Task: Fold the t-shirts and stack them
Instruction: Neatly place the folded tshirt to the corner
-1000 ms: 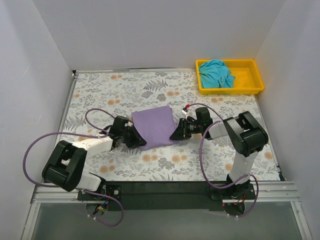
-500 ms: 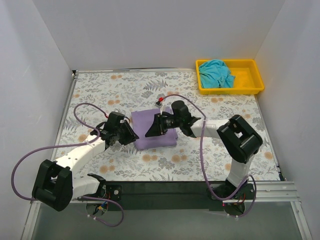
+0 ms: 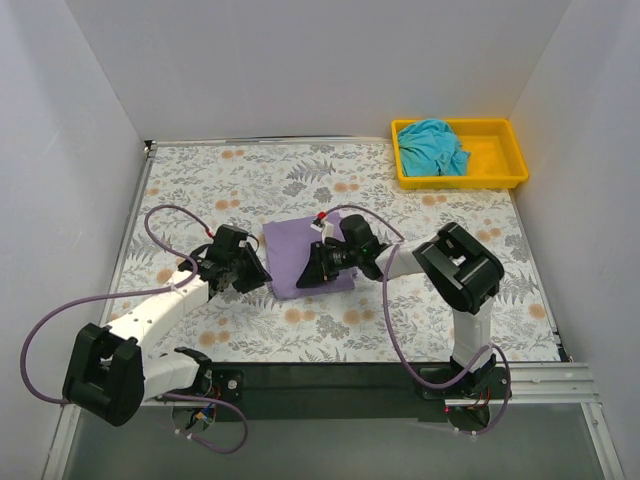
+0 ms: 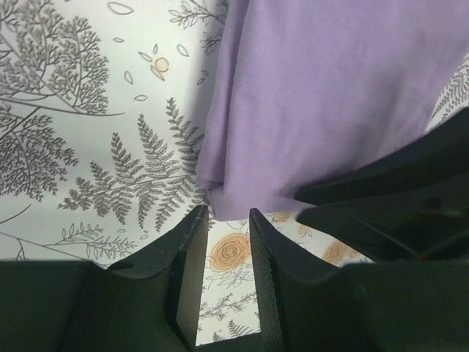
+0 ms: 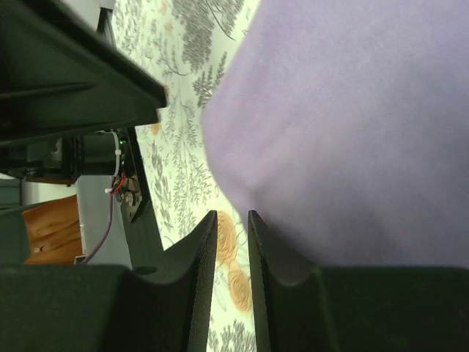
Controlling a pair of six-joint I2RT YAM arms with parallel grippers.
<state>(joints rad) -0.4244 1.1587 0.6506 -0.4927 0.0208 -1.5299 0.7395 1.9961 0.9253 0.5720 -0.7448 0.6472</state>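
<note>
The lavender-purple t-shirt (image 3: 296, 252) lies folded into a small rectangle at the table's middle. It also shows in the left wrist view (image 4: 330, 95) and the right wrist view (image 5: 352, 125). My left gripper (image 3: 256, 277) sits just off the shirt's lower left corner; its jaws (image 4: 227, 227) stand narrowly apart with only table between them. My right gripper (image 3: 309, 276) rests at the shirt's near left edge; its jaws (image 5: 231, 224) stand narrowly apart and empty, the cloth beside them. The teal t-shirt (image 3: 432, 146) lies crumpled in the yellow tray (image 3: 505, 178).
The yellow tray stands at the back right corner of the floral tablecloth (image 3: 200, 190). White walls close in the left, back and right sides. Purple cables loop from both arms over the table near the shirt.
My right gripper moved left over the purple shirt and now sits at the left edge. My left gripper drew back left off the cloth.
</note>
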